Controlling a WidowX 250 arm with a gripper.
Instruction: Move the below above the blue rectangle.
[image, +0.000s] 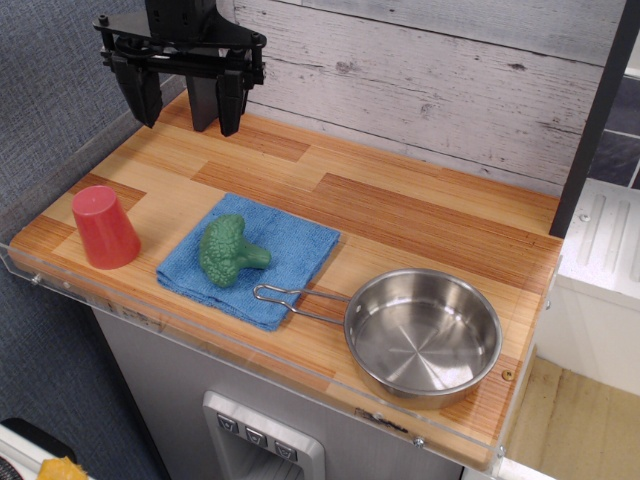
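You have a wooden bench against a grey plank wall. The pan sits right of the blue towel, its handle tip overlapping the towel's edge. Broccoli occupies the towel. Your hand hangs spread and empty, well behind the towel.

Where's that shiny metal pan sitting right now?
The steel pan sits at the front right corner of the wooden counter, its wire handle reaching left to the edge of the blue towel, which holds the green broccoli toy.
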